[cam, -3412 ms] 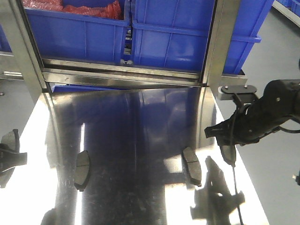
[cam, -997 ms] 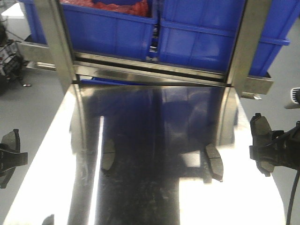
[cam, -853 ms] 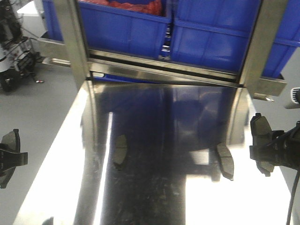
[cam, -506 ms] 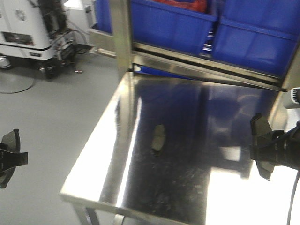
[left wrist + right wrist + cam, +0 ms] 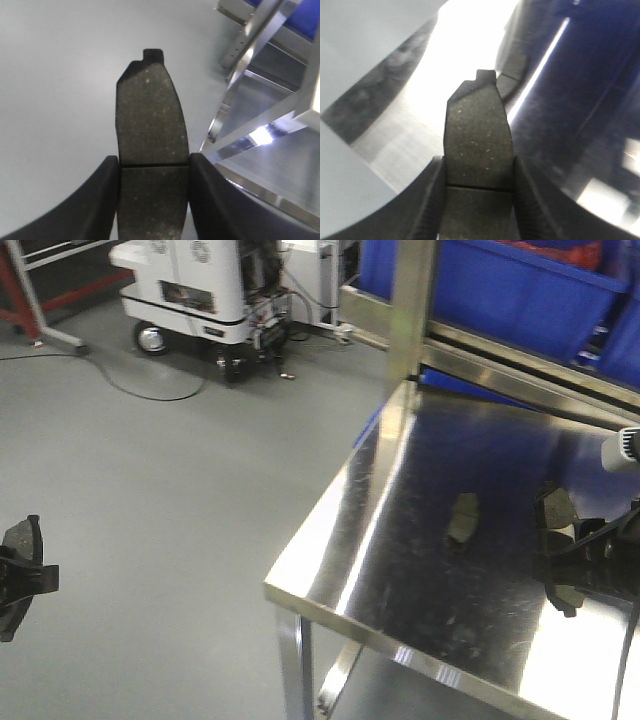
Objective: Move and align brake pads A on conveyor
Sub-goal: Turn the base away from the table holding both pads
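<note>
Each gripper holds one of the brake pads A. In the front view my left gripper (image 5: 18, 578) hangs over the grey floor at the far left, shut on a dark pad (image 5: 22, 538). The left wrist view shows that pad (image 5: 150, 115) upright between the black fingers (image 5: 102, 190), gritty face and centre groove showing. My right gripper (image 5: 560, 565) is shut on a second pad (image 5: 556, 510) above the steel table; the right wrist view shows it (image 5: 477, 135) clamped across its groove. A third pad (image 5: 463, 518) lies on the table, also visible behind the held pad (image 5: 514, 74). The conveyor is out of view.
The shiny steel table (image 5: 400, 570) fills the right side, its corner and leg (image 5: 292, 665) near the centre. Blue bins (image 5: 500, 290) sit on a steel rack behind it. A white wheeled machine (image 5: 200, 280) and a floor cable (image 5: 130, 385) are at the back left.
The whole view has swung left: the table slid to the right and the floor and white machine came into sight. Both grippers stay shut on their pads. Only one pad on the table remains visible.
</note>
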`<state>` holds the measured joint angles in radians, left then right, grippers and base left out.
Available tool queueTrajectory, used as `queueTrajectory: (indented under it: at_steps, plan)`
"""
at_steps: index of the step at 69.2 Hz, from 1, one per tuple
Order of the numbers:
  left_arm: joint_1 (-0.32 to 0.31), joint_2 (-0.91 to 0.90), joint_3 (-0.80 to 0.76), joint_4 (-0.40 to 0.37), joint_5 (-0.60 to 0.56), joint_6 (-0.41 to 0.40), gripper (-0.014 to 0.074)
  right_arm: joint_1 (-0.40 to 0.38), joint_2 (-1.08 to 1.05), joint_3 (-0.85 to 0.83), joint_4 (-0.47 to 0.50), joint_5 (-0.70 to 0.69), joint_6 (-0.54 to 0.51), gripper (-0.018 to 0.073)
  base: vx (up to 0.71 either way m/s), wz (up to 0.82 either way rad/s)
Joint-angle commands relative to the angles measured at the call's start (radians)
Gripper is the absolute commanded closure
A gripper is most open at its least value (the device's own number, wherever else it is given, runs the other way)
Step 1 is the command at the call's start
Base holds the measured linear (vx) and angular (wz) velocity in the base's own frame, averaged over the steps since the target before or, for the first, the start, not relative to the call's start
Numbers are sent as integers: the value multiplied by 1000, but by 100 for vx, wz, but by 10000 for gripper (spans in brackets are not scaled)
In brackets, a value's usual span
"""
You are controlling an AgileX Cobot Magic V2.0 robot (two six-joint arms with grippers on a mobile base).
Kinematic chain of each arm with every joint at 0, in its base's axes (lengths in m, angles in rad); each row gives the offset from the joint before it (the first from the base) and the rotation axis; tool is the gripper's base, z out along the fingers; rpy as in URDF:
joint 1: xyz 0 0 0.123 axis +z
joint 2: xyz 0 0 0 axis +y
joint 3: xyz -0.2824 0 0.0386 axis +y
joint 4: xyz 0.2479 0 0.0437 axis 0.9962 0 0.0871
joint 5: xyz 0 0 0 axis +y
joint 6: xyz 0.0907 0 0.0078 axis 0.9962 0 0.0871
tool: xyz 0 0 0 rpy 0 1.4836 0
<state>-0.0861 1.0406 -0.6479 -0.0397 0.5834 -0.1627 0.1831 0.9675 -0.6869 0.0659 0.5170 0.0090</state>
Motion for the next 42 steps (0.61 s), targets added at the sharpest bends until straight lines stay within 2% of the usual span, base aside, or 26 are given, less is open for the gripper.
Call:
queueTrajectory:
  at_steps: [1,42]
  plan:
    - [-6,-20,-31,-3,-70,-5,573,1,-17,-31,-2,-74,0,562,-11,48]
    - [-6,-20,-31,-3,-70,-5,573,1,-17,-31,-2,-65,0,562,-5,52]
